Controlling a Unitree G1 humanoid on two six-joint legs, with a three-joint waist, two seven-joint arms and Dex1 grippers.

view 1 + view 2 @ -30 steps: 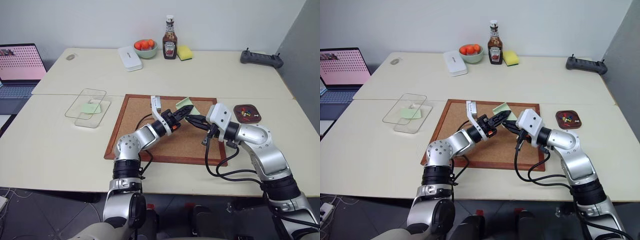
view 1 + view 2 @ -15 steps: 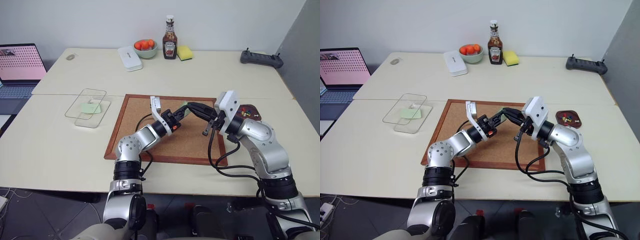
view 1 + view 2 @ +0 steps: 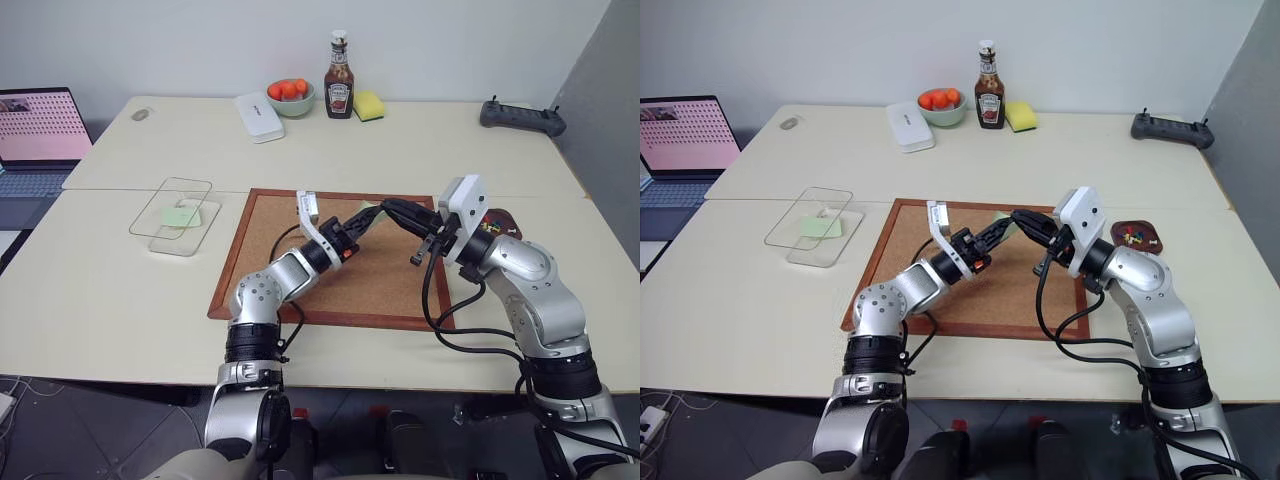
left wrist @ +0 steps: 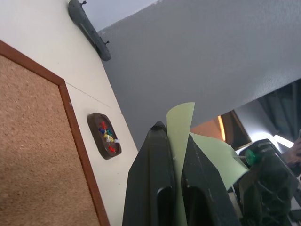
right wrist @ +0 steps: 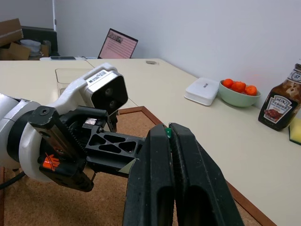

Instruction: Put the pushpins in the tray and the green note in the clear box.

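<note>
My left gripper (image 3: 372, 216) is shut on the green note (image 4: 181, 136) and holds it up over the cork board (image 3: 290, 270). The slip sticks out past its fingertips and curls toward the other gripper. My right gripper (image 3: 386, 206) meets it tip to tip from the right. It is shut on a pushpin (image 5: 167, 132), whose green head shows between its fingertips. The reddish-brown tray (image 3: 1137, 236) lies right of the board, partly behind my right arm, with several coloured pushpins (image 4: 107, 137) in it. The clear box (image 3: 178, 216) sits left of the board with a pale green slip inside.
At the back of the table stand a ketchup bottle (image 3: 339, 89), a bowl of fruit (image 3: 291, 98), a yellow sponge (image 3: 369, 105) and a white case (image 3: 260, 117). A black controller (image 3: 522, 117) lies at the far right and a laptop (image 3: 38, 140) at the far left.
My right gripper has risen from low over the board and swung toward its far edge, its tips now at the raised note. The left gripper has stayed in place on the note.
</note>
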